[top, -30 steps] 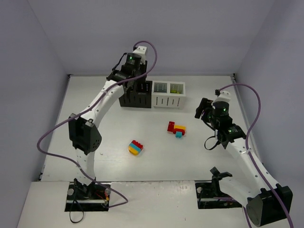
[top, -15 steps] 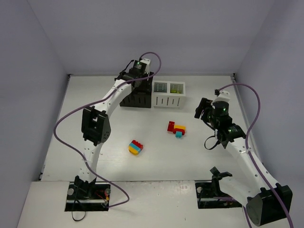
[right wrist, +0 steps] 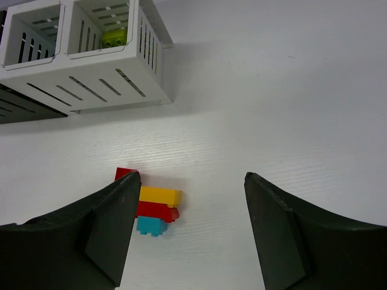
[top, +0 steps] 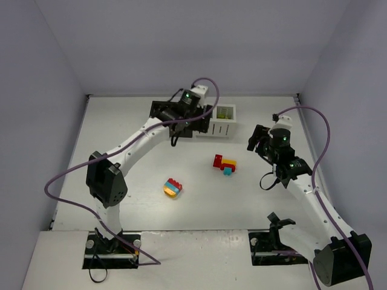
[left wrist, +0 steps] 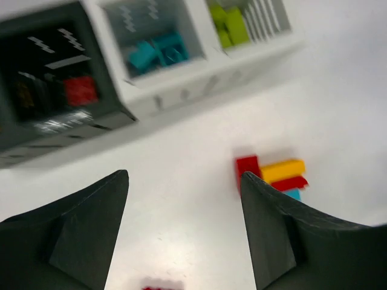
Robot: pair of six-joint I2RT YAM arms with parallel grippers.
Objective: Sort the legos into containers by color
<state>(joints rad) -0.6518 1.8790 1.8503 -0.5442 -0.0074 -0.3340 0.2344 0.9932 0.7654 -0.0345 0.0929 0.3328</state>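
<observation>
Left fingers (left wrist: 106, 208): we see them spread wide with nothing between them, hanging over bare table (top: 199, 202) just in front of the containers (left wrist: 199, 84).
Right fingers (right wrist: 115, 208): also wide apart and empty, above the table to the right of the red, yellow and teal clump (top: 225, 164), near it but not touching.
Left arm (top: 142, 136): from above we see it reach across the black end of the row, hiding much of the black bins.
Containers: joined bins in a row at the far side of the table, black on the left, white on the right.
Sorted legos: a red brick (left wrist: 80, 90) lies in the black bin beside the white ones. Teal bricks (left wrist: 158, 51) are in the adjoining white bin and green bricks (left wrist: 230, 25) in the end white bin. The far black bin is too dark and blurred for us to read.
Loose legos: the red, yellow and teal clump sits in front of the white bins. A second clump (top: 173, 188) of red, yellow and blue lies nearer the arm bases, to its left and apart from it.
</observation>
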